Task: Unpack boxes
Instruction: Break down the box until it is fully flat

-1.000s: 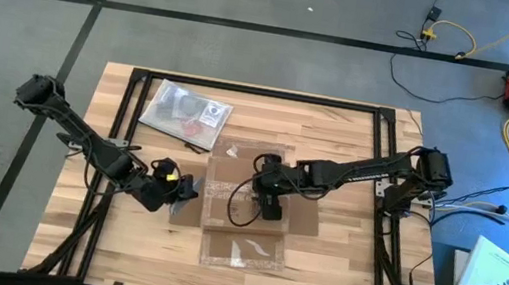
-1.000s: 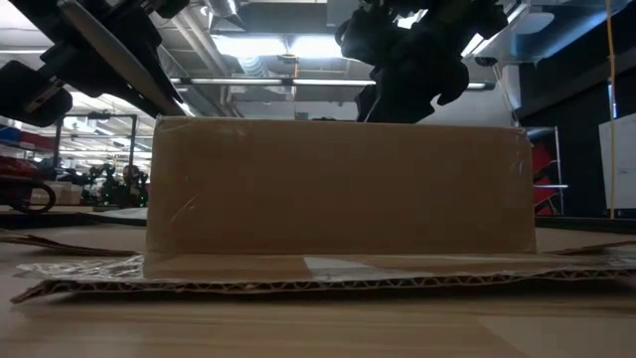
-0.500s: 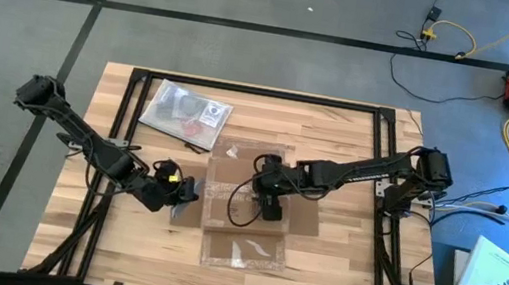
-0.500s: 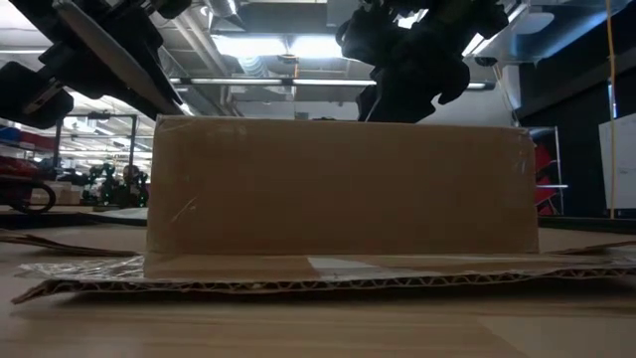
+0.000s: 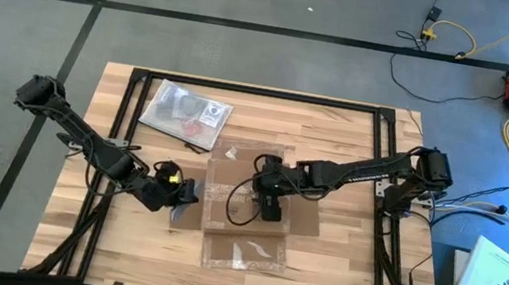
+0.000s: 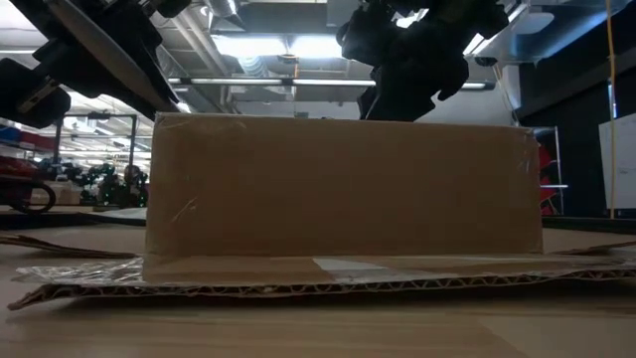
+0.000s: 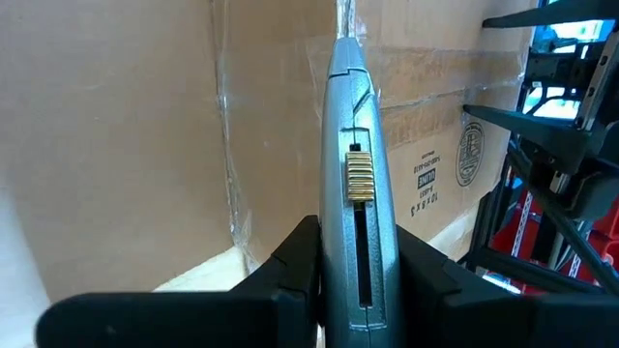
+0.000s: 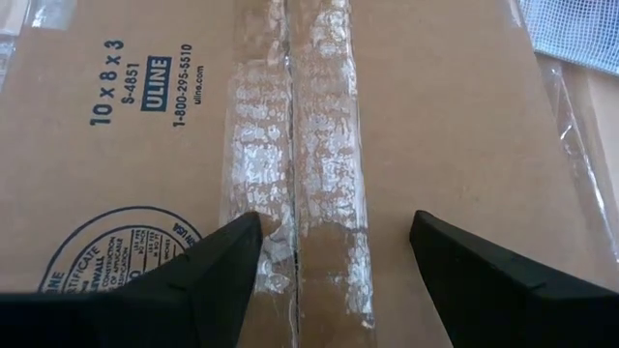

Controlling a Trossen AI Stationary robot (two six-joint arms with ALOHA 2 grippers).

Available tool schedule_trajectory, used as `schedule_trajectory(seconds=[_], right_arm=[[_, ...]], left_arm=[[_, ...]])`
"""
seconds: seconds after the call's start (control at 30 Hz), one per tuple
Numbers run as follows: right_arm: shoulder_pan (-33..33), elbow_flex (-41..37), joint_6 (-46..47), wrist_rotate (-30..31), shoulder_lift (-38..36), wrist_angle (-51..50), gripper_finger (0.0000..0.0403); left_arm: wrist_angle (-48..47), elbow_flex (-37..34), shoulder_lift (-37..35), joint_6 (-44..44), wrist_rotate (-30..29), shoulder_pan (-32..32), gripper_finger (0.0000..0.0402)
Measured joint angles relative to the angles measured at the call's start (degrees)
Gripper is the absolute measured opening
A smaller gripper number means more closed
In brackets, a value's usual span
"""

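High view: one box (image 5: 244, 200), left end effector (image 5: 188, 191) pinching one cutter (image 7: 356, 193), right end effector (image 5: 265, 208) spread above.

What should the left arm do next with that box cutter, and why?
Probably slide the box cutter on along the side tape of the cardboard box. The left gripper is shut on the cutter, whose tip sits against the box's side, and the top seam tape looks already slit. The right gripper rests open on top, apparently steadying the box.
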Motion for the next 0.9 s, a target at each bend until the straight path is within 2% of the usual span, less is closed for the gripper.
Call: schedule_trajectory(seconds=[0.63, 0.9], right_arm=[[0.0, 0.0, 0.2, -0.9, 0.0, 0.0, 0.0257], [0.1, 0.1, 1.8, 0.7, 1.1, -0.2, 0.0257]], left_arm=[[1.0, 0.0, 0.0, 0.1, 3.1, -0.1, 0.0059], [1.4, 0.0, 0.0, 0.0, 3.5, -0.4, 0.0059]])
